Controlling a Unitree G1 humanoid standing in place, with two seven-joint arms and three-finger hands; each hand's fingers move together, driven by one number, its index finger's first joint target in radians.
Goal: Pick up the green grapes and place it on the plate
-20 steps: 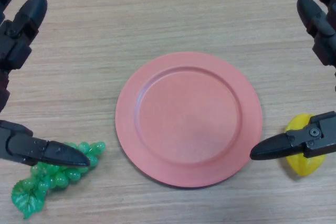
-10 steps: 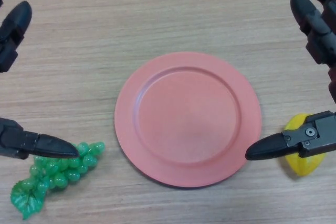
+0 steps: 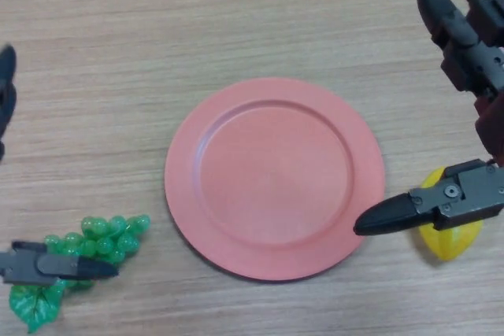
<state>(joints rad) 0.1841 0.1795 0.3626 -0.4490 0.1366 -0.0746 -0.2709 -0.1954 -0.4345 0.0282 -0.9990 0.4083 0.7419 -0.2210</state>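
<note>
The green grapes [image 3: 98, 236] lie on the wooden table at the lower left, with a green leaf at their lower end. The pink plate [image 3: 275, 177] sits in the middle of the table and holds nothing. My left hand [image 3: 47, 266] shows at the left edge, its thumb lying over the lower part of the grapes and a finger higher up at the edge; it is open. My right hand [image 3: 465, 76] is open at the right, its thumb tip just above the plate's right rim.
A yellow lemon-like fruit [image 3: 450, 230] lies on the table right of the plate, partly behind my right thumb. The table is light wood grain.
My left hand has drawn back to the left and down, so its thumb now lies over the lower part of the grapes. My right hand has shifted a little to the left, toward the plate.
</note>
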